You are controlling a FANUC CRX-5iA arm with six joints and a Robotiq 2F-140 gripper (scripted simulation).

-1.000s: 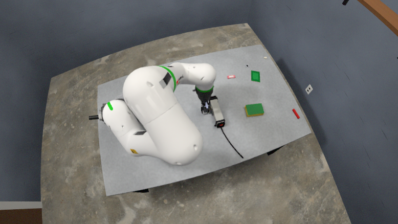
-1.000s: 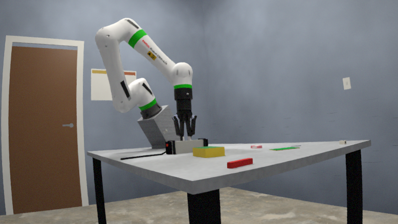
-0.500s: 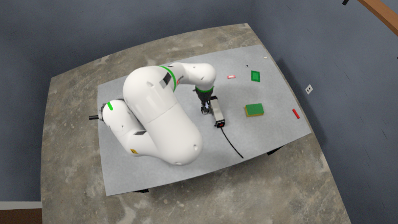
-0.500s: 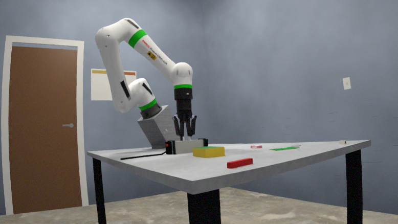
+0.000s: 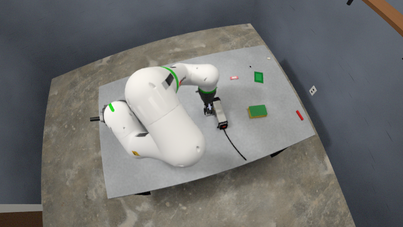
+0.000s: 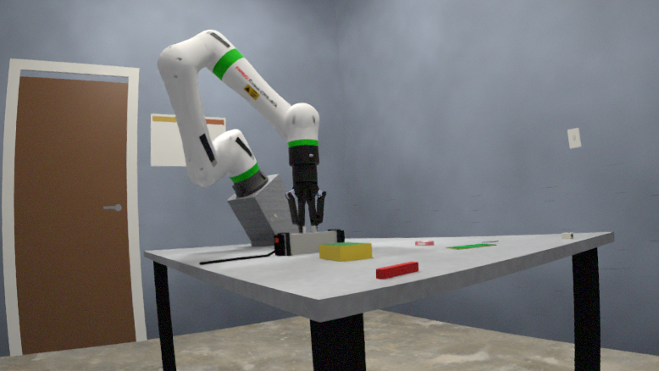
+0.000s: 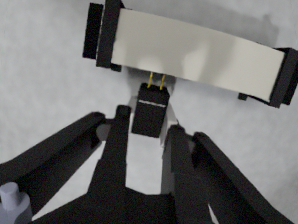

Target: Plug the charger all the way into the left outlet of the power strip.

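From above, the gripper (image 5: 209, 110) hangs at the strip (image 5: 219, 114), with bare table (image 5: 174, 169) toward the sponge (image 5: 257, 111). From the side, its fingers reach the strip's top edge. At the wrist, the claw pinches the charger (image 7: 150, 110), whose prongs seemingly just meet the strip's long near side, left of centre.

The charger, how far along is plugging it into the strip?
Done: the tool is shut on the black charger and has it at the power strip. In hand: the wrist view shows its two prongs pointing at the strip's face, part of their length still exposed. Left: push it fully home, then let go.
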